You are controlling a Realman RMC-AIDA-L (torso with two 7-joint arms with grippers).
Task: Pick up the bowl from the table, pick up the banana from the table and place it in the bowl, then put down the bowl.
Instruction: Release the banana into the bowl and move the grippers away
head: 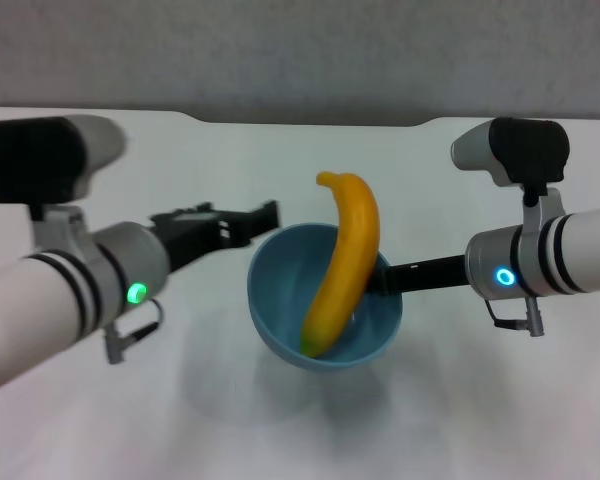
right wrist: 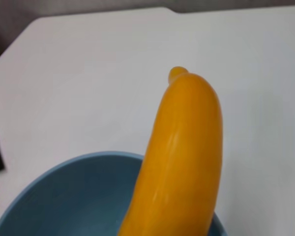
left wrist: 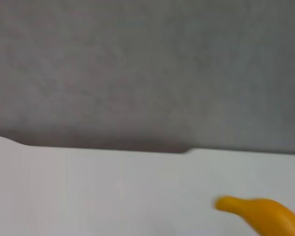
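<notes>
The left hand (head: 250,222) is seen just left of the bowl (head: 280,290), its fingers apart and empty. The banana (head: 342,262) is propped in the bowl, its upper end leaning over the far rim. The bowl is held above the white surface (head: 460,400) by the right hand (head: 380,278), clamped on its rim.

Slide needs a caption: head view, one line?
Banana leaning in the blue bowl held by the right gripper; left gripper beside it.
</notes>
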